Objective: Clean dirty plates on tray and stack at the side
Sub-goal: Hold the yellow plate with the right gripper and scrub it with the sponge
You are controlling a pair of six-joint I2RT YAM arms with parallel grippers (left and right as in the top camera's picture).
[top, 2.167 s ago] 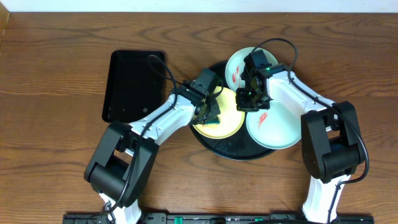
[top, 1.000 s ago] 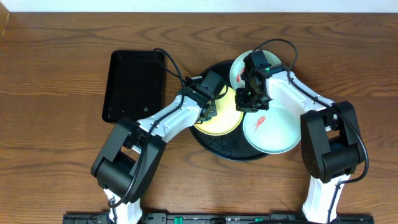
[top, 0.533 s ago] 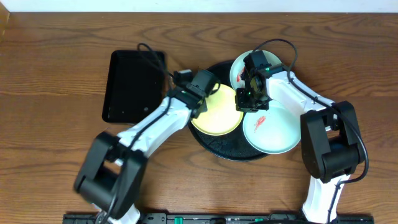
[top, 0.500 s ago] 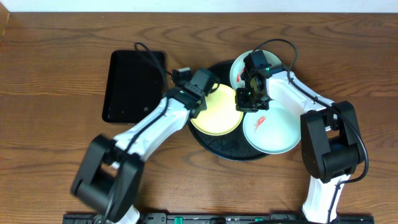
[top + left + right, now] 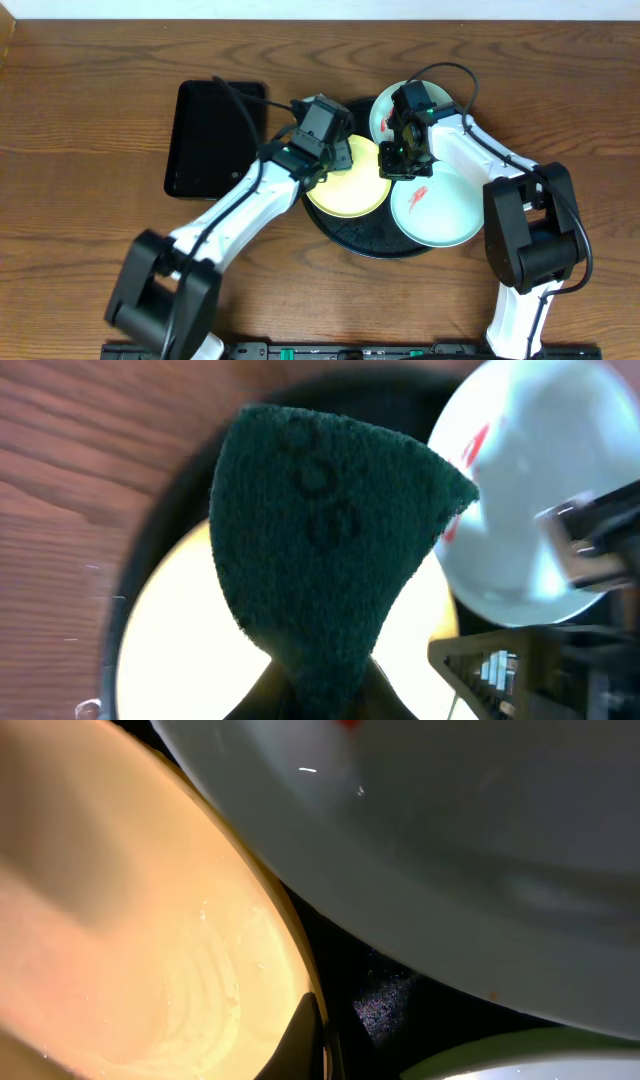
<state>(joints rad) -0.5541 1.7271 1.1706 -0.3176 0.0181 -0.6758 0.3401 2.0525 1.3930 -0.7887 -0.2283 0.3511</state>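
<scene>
Above yellow plate (image 5: 350, 192), left claw (image 5: 337, 158) pinching green pad (image 5: 320, 530) (rectangular tray (image 5: 205, 140) nearby), right claw (image 5: 398, 160) grip unclear.

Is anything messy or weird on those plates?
Yes. Both mint-green plates, the far one and the near one, have red smears on them. The yellow plate looks clean. All three crowd together on the round black tray.
</scene>
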